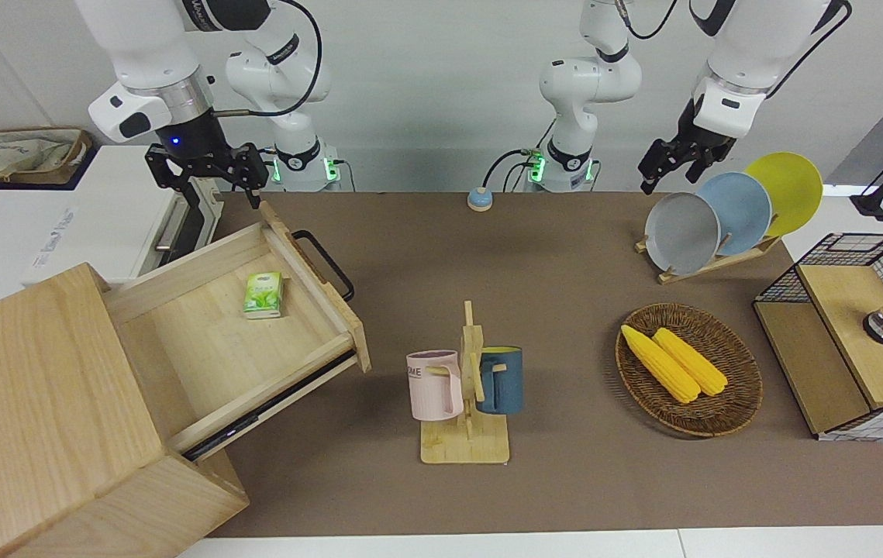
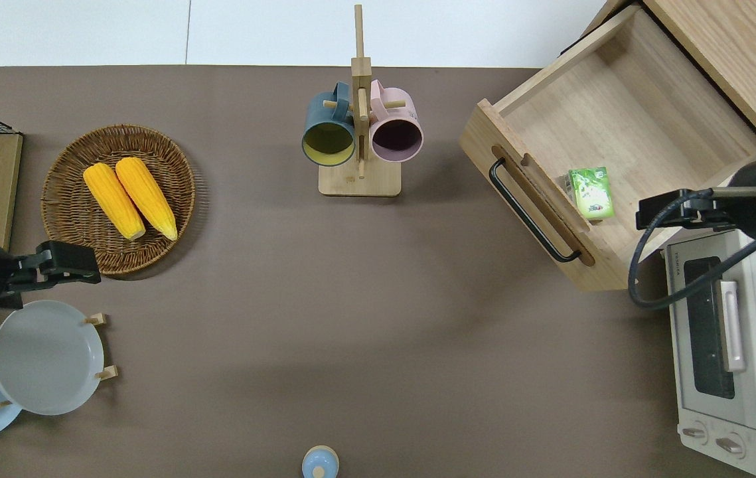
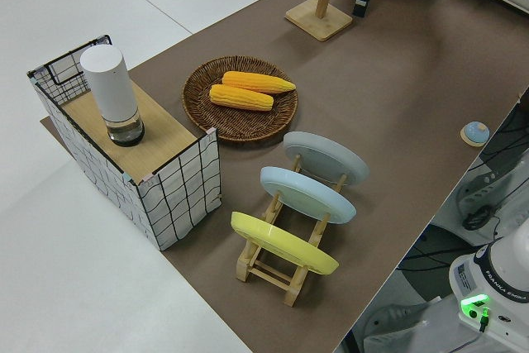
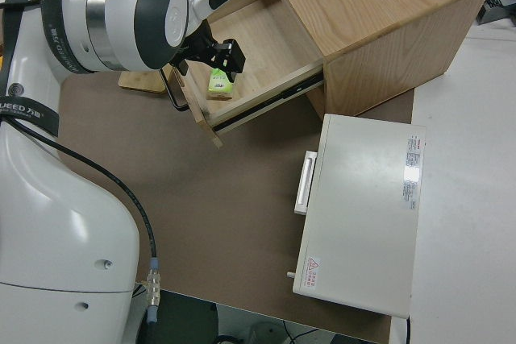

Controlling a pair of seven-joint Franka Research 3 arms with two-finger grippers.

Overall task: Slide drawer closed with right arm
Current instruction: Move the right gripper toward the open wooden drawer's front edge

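The drawer (image 1: pixel 216 341) stands pulled far out of the big pale-wood cabinet (image 1: pixel 30 387) at the right arm's end of the table. Its black loop handle (image 1: pixel 325 263) faces the table's middle. A small green packet (image 1: pixel 263 294) lies inside it. The drawer also shows in the overhead view (image 2: pixel 650 126) and the right side view (image 4: pixel 258 46). My right gripper (image 1: pixel 208 182) is open and empty, up in the air. In the overhead view it (image 2: pixel 673 211) is over the drawer's side wall nearest the robots, beside the packet (image 2: pixel 591 192). My left arm is parked, its gripper (image 1: pixel 670 159) open.
A white toaster oven (image 2: pixel 729 345) stands nearer to the robots than the drawer, close to it. A mug rack (image 1: pixel 466 387) with two mugs is mid-table. A wicker basket (image 1: pixel 751 372) with corn, a plate rack (image 1: pixel 720 209) and a wire-mesh box (image 1: pixel 844 341) are toward the left arm's end.
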